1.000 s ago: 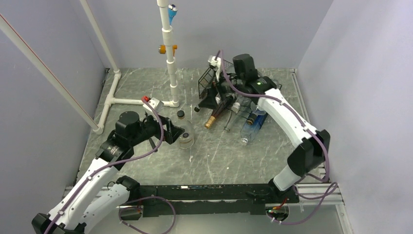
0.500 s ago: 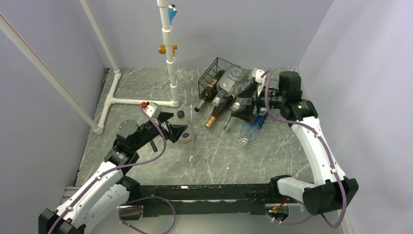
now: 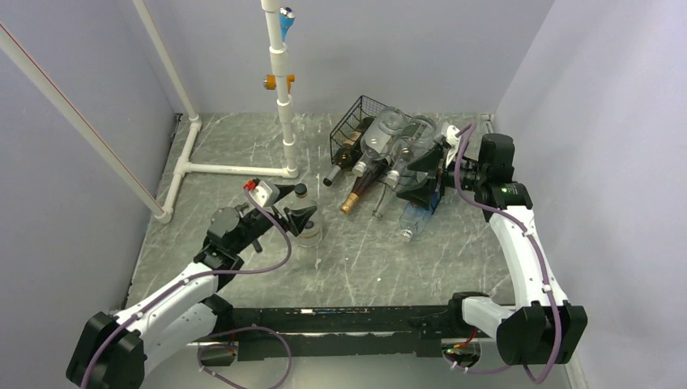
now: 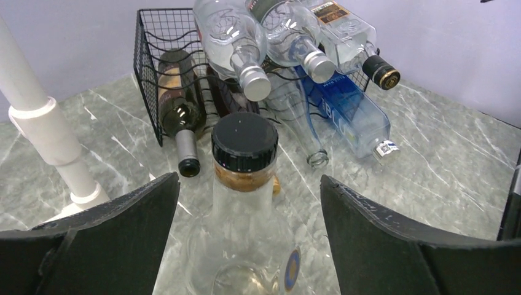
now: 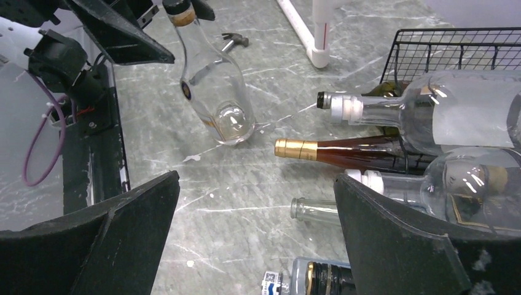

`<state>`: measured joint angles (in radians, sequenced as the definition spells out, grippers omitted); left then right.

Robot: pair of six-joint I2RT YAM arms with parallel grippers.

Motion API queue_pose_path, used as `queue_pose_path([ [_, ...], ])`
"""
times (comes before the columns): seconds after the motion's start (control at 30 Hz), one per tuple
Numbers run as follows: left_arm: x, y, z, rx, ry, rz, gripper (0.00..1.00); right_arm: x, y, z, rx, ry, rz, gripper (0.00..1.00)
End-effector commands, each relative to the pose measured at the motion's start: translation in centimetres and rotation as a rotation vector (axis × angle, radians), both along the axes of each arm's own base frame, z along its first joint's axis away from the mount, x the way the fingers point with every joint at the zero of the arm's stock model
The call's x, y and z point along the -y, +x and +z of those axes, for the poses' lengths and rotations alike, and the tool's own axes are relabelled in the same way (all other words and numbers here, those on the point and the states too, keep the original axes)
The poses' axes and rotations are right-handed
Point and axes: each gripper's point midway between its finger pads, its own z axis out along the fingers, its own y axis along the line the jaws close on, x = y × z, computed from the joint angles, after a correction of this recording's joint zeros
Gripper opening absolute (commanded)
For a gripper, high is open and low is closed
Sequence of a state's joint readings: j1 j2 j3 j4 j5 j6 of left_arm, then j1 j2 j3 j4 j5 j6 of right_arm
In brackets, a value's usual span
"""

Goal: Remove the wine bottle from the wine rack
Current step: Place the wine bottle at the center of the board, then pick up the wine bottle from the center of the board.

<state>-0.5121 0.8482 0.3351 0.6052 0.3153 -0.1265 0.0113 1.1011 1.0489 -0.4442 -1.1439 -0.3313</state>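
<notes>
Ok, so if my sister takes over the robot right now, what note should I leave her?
The left gripper is open, fingers either side of the clear bottle, not touching it.
The right gripper is open and empty, facing the bottle necks at the rack.
Things: the clear bottle stands upright on the table, off the rack. The gold-topped bottle, the green bottle and others lie in the rack.
Done: perhaps one bottle off, if the clear one counts; can't tell.
To do: grip the clear bottle with the left gripper.
</notes>
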Motion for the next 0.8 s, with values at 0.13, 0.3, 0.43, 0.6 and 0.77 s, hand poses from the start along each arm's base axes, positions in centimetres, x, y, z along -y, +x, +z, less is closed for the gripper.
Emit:
queue_pose_path([
  [0.13, 0.7, 0.9, 2.9, 0.119, -0.062, 0.004, 0.81, 0.0, -0.4, 1.3, 0.068, 0.053, 0.044, 1.0],
  [0.3, 0.9, 1.6, 2.0, 0.094, -0.063, 0.013, 0.66, 0.2, -0.3, 1.0, 0.064, 0.054, 0.038, 1.0],
  [0.43, 1.3, 2.0, 2.3, 0.098, -0.059, 0.005, 0.2, 0.2, -0.4, 0.8, 0.061, 0.055, 0.044, 1.0],
  [0.6, 0.5, 2.9, 4.4, 0.142, -0.073, 0.063, 0.0, 0.2, -0.5, 0.8, 0.066, 0.05, 0.046, 1.0],
  [0.77, -1.7, 5.2, 8.0, 0.197, -0.099, 0.165, 0.0, 0.2, -0.6, 0.8, 0.068, 0.052, 0.052, 1.0],
])
